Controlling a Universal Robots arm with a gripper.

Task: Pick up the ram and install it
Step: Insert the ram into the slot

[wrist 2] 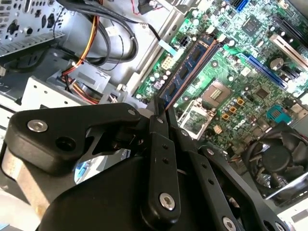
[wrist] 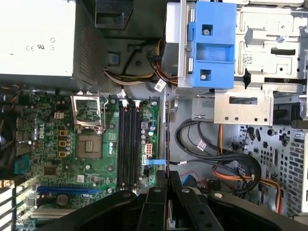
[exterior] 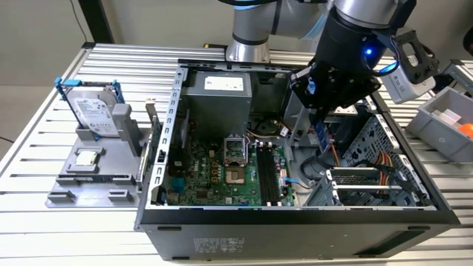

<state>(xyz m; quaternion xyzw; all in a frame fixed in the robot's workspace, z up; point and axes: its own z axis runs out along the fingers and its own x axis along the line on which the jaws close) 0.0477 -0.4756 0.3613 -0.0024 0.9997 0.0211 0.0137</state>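
Exterior view first: we are seeing the gripper [exterior: 322,119] hanging over the open computer case [exterior: 296,233], which is lying on its side on the slatted worktop [exterior: 44,221]. It is pinching the ram [exterior: 320,133] by one end, so the blue-green stick is hanging downward above the case interior, toward the exterior view's right of the black memory slots [exterior: 267,174] and not seated in them. In the second wrist view we are watching the fingers [wrist 2: 161,144] closing narrowly on the ram [wrist 2: 187,70], which is reaching out over the green motherboard [wrist 2: 240,62]. In the first wrist view the ram [wrist: 167,144] is showing edge-on beside the slots [wrist: 129,144]. Outside the case, a silver hard drive [exterior: 94,113] is standing in a grey holder.
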